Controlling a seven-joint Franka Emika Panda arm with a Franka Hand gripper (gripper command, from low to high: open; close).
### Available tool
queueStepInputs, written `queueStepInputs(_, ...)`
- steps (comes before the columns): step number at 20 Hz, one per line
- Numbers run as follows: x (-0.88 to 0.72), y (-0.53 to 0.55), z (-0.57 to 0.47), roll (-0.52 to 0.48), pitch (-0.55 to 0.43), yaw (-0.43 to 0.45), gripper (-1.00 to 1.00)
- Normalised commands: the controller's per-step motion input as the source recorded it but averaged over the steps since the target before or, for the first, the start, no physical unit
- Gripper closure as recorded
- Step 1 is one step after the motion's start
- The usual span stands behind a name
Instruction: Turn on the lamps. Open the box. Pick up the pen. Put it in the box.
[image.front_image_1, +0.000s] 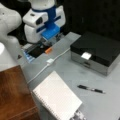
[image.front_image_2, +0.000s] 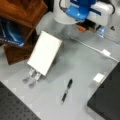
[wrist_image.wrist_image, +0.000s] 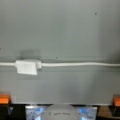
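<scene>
The box (image.front_image_1: 100, 48) (image.front_image_2: 107, 100) is closed, its black lid down and its white tag (image.front_image_1: 86, 55) at the front. The black pen (image.front_image_1: 91, 89) (image.front_image_2: 67, 90) lies flat on the grey table, apart from the box. Part of a pale lamp shade (image.front_image_1: 6, 58) shows at a front view's left edge. My gripper (image.front_image_1: 43, 47) (image.front_image_2: 90, 28) (wrist_image.wrist_image: 60, 100) hangs high at the back of the table, open and empty, with its fingertips (wrist_image.wrist_image: 3, 98) wide apart. A white cable with an inline switch (image.front_image_1: 50, 61) (image.front_image_2: 106, 52) (wrist_image.wrist_image: 27, 67) lies just ahead of it.
A white spiral notebook (image.front_image_1: 57, 98) (image.front_image_2: 45, 52) leans on a stand between the pen and a brown wooden block (image.front_image_1: 15, 95) (image.front_image_2: 22, 12). Metal clips (image.front_image_2: 31, 77) stick out at the notebook's foot. A blue-edged dark tray (image.front_image_1: 35, 52) sits under the gripper.
</scene>
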Motion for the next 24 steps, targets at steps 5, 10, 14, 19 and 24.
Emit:
queueStepInputs(5,-0.45,0.18,-0.18,0.012,-0.076,0.085,-1.00)
queueStepInputs(10,-0.50,0.23,-0.22,0.099,-0.096,0.079,-1.00)
queueStepInputs(14,-0.44,0.26,-0.22,0.138,-0.120,0.028,-1.00)
queueStepInputs(19,-0.30,0.17,-0.18,0.103,-0.144,0.014,-1.00)
queueStepInputs(24,-0.21,0.12,-0.23,0.091,-0.180,0.013,-1.00)
